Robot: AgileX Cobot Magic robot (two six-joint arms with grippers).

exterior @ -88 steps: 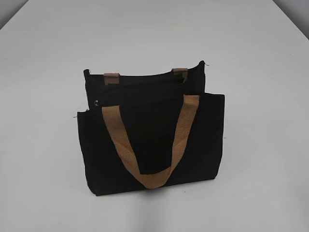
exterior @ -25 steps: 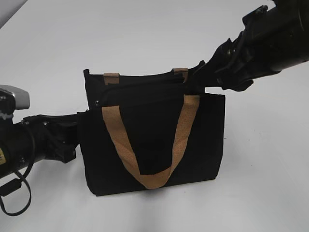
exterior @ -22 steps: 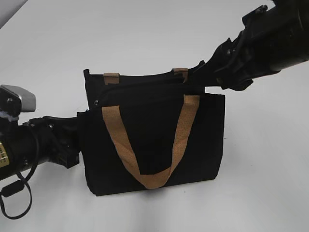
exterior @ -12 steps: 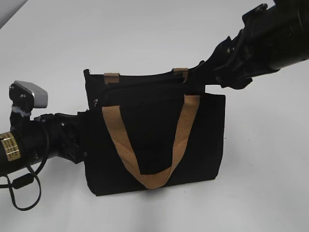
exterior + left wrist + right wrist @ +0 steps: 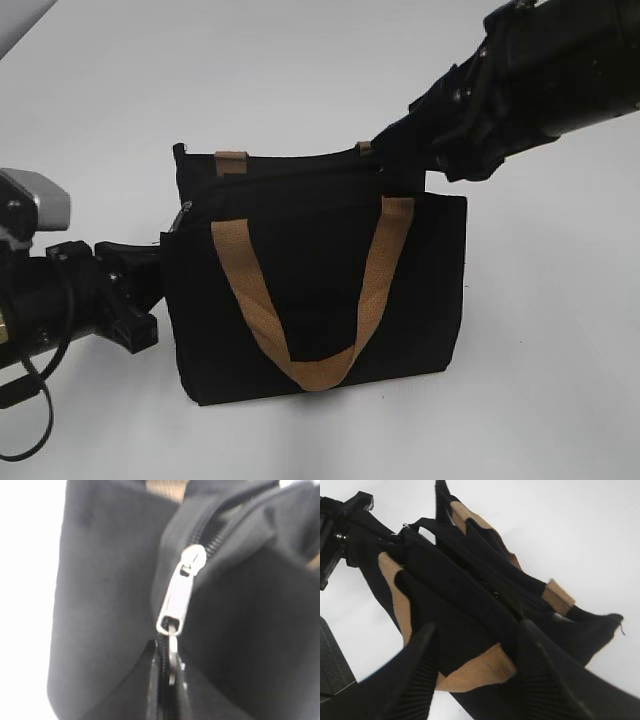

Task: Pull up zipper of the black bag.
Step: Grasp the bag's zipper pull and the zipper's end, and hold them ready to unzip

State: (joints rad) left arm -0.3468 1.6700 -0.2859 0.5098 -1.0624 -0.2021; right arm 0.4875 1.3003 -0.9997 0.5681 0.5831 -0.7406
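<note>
The black bag (image 5: 310, 290) stands upright on the white table, with tan handles. Its zipper (image 5: 186, 209) is a small silver pull at the top left corner. In the left wrist view the zipper (image 5: 177, 600) hangs on the black zip line, and my left gripper (image 5: 167, 680) is shut on its ring tab. In the exterior view my left gripper (image 5: 150, 262) is against the bag's left edge. My right gripper (image 5: 395, 160) is at the bag's top right. In the right wrist view my right gripper (image 5: 475, 630) is open, its fingers astride the bag (image 5: 450, 590) and a tan handle (image 5: 480, 672).
The white table (image 5: 320, 60) surrounds the bag on all sides. The left arm (image 5: 50, 300) lies low at the left edge. The right arm (image 5: 540, 70) comes in from the upper right.
The left gripper has drawn back to the left with the zipper pull, which now sits a little further left. The right gripper has moved left over the bag's top right.
</note>
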